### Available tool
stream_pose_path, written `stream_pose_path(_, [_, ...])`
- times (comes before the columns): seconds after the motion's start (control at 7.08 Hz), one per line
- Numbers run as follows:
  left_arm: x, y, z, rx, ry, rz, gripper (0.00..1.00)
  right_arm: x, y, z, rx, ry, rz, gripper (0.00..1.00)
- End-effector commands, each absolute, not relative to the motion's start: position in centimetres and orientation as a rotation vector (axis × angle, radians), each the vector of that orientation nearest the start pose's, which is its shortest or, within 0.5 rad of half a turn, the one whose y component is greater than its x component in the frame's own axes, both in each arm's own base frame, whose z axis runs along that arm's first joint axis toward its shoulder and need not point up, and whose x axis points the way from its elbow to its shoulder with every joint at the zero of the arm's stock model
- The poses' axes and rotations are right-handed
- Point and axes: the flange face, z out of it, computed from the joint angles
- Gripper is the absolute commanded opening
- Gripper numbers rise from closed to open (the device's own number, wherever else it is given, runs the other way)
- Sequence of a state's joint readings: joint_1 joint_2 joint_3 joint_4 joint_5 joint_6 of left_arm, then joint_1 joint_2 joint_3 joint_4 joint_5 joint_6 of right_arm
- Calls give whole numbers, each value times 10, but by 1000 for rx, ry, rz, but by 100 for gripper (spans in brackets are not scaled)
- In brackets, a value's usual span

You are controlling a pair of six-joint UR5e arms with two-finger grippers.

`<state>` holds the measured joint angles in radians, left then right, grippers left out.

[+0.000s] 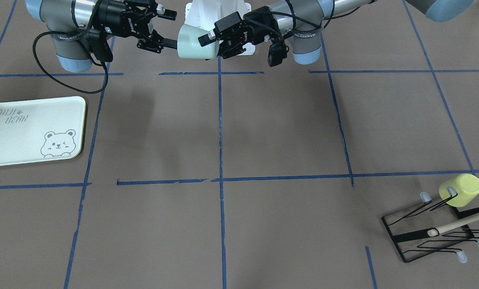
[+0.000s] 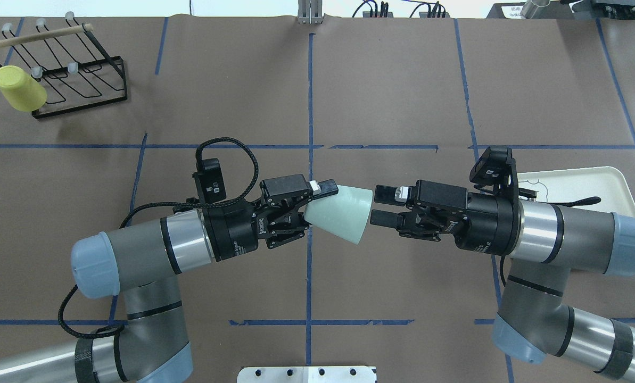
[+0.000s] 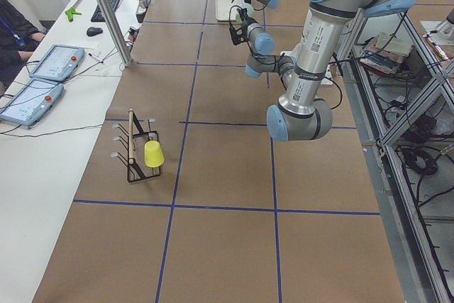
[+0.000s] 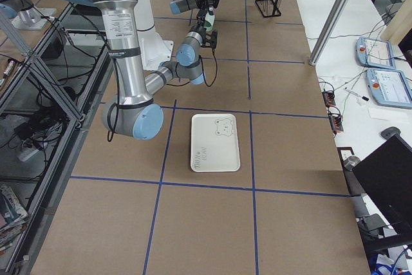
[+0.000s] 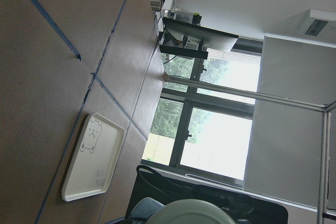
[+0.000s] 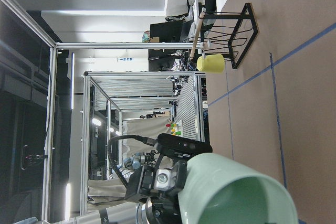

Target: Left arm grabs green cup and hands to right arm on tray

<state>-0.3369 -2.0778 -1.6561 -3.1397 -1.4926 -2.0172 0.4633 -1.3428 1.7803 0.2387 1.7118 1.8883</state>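
Note:
My left gripper point(image 2: 312, 205) is shut on the base end of the pale green cup point(image 2: 341, 213) and holds it on its side in the air above the table's middle line. The cup's open mouth faces my right gripper point(image 2: 378, 206). The right gripper is open, with its fingertips point(image 2: 386, 194) at the cup's rim, one above and one below. In the front view the cup point(image 1: 193, 42) lies between the two grippers, and the right gripper's lower finger point(image 1: 168, 42) reaches its rim. The tray point(image 2: 578, 181) lies flat on the table, partly hidden behind my right arm, and is bare point(image 1: 6, 136).
A yellow cup point(image 2: 19, 89) hangs on a black wire rack point(image 2: 67, 69) at the far left corner. Blue tape lines cross the brown table. Both arms hang well above the table surface near the robot's base point(image 1: 219, 12).

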Motion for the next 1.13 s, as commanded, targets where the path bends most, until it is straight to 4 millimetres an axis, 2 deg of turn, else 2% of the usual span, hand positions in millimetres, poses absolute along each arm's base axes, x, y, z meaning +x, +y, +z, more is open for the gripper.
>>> stream_pose_path(0.0, [482, -316, 175, -79, 2208, -527, 43, -365, -316, 265, 90, -2260, 262, 94])
stream_pose_path(0.57, [484, -316, 166, -84, 2224, -522, 43, -366, -316, 266, 91, -2255, 263, 94])
stream_pose_path(0.71, [484, -316, 166, -84, 2224, -522, 43, -366, -316, 266, 91, -2255, 263, 92])
stream_pose_path(0.85, [484, -316, 166, -84, 2224, -522, 43, -366, -317, 266, 91, -2254, 263, 76])
stream_pose_path(0.99, [484, -316, 167, -84, 2222, -523, 43, -366, -316, 266, 89, -2257, 263, 55])
